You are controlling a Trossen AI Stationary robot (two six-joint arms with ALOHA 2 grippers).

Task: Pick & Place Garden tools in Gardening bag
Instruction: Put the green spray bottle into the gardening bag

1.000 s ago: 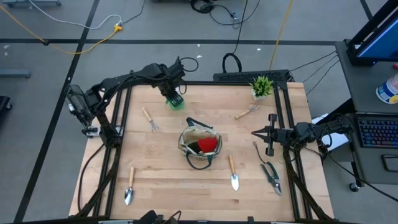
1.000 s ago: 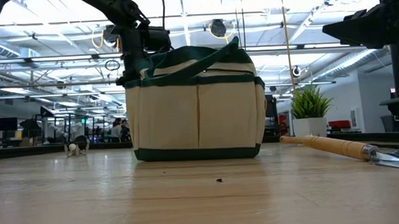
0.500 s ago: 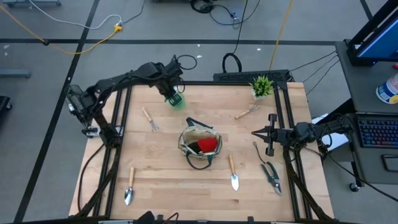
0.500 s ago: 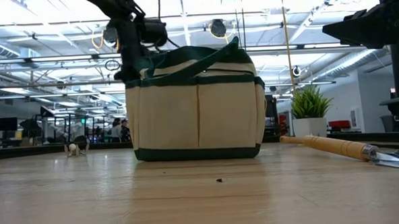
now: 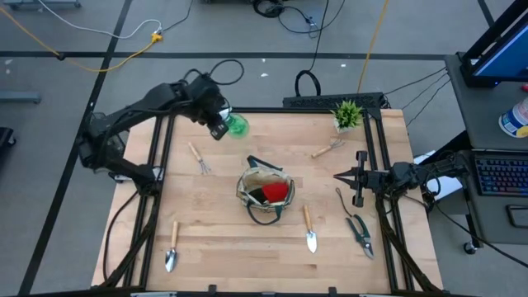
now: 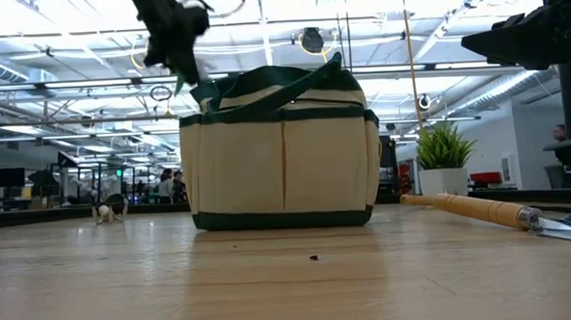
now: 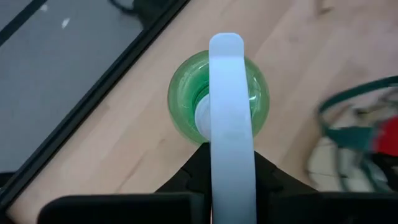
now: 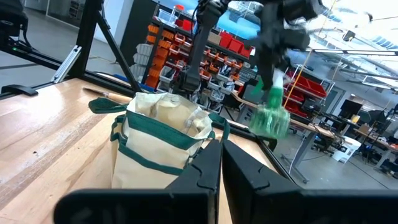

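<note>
Green spray bottle (image 5: 236, 124) held clamped in left end effector (image 5: 221, 125) above worktop (image 5: 223, 231); bag (image 5: 265, 194) hides glove partly. Right end effector (image 5: 340, 176) closed, empty.

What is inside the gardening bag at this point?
From above, the gardening bag holds the red-black glove; its rim and loop handles hide whatever lies deeper. The green spray bottle is outside, lifted in the left hand. The right hand waits alongside.
</note>
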